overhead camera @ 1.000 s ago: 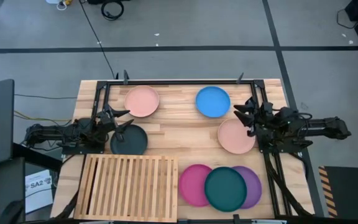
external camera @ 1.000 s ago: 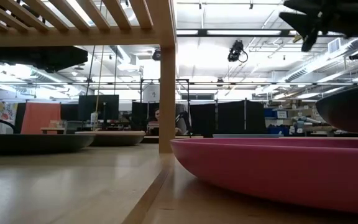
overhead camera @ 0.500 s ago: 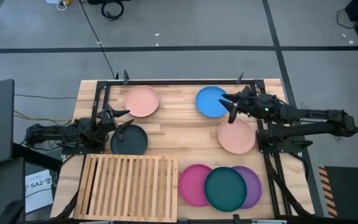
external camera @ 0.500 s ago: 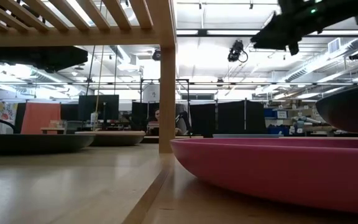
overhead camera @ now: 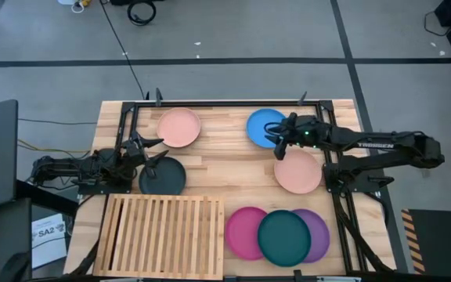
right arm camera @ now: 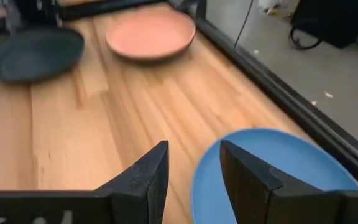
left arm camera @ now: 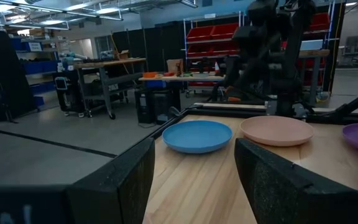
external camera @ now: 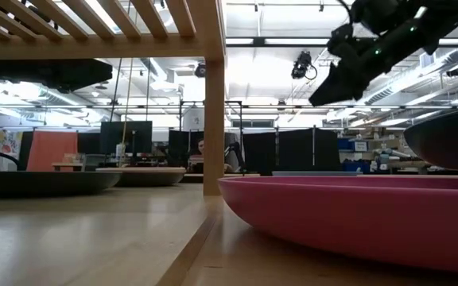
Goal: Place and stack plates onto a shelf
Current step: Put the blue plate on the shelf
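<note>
Right claw (overhead camera: 279, 142) open over the blue plate (overhead camera: 266, 128), holding nothing, left claw (overhead camera: 153, 151) open by the black plate (overhead camera: 163, 176)

A butcher-block worktop (overhead camera: 233, 168) stands on grey floor crossed by dark tape lines (overhead camera: 210, 60), with a coiled black cable (overhead camera: 140, 11) beyond it and red storage bins (left arm camera: 207, 37) in the room behind.

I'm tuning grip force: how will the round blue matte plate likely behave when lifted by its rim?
The round blue matte plate looks rigid, so it likely won't flex. Its shallow, thin rim suggests it is light, yet a one-sided pinch may let it tilt. The matte finish probably gives fair friction. The right end effector, open, hovers at its edge.
</note>
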